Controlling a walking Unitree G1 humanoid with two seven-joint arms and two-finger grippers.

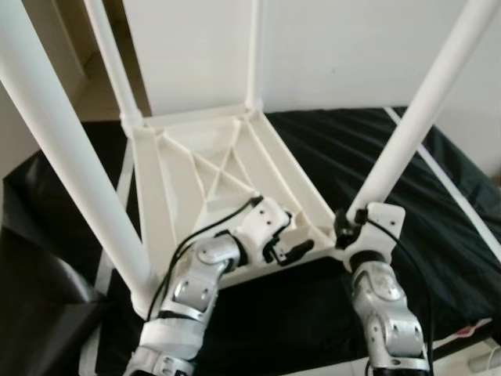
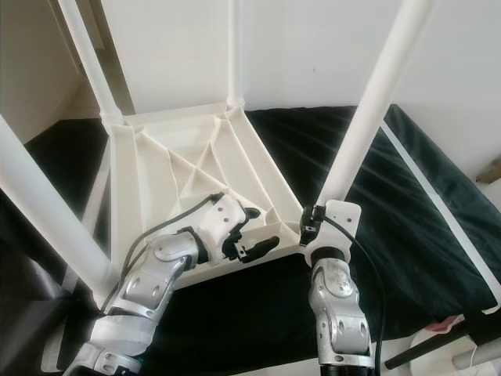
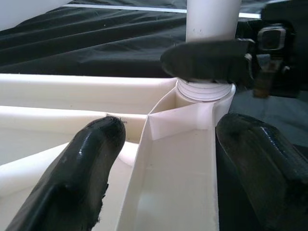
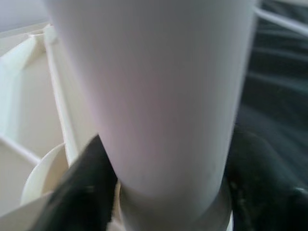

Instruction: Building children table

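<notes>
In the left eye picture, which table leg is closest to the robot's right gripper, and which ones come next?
1. Leg in the right gripper: near right leg, at its socket.
2. Near left leg, across the upturned table top.
3. Far right leg, at the back corner.

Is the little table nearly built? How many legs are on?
Nearly. The white tabletop lies upside down on the black cloth, and all four legs stand in its corners. The right gripper is shut on the near right leg at its base, probably tightening it, while the left gripper straddles the tabletop's edge, open. Left to do: finish that leg and flip the table upright.
</notes>
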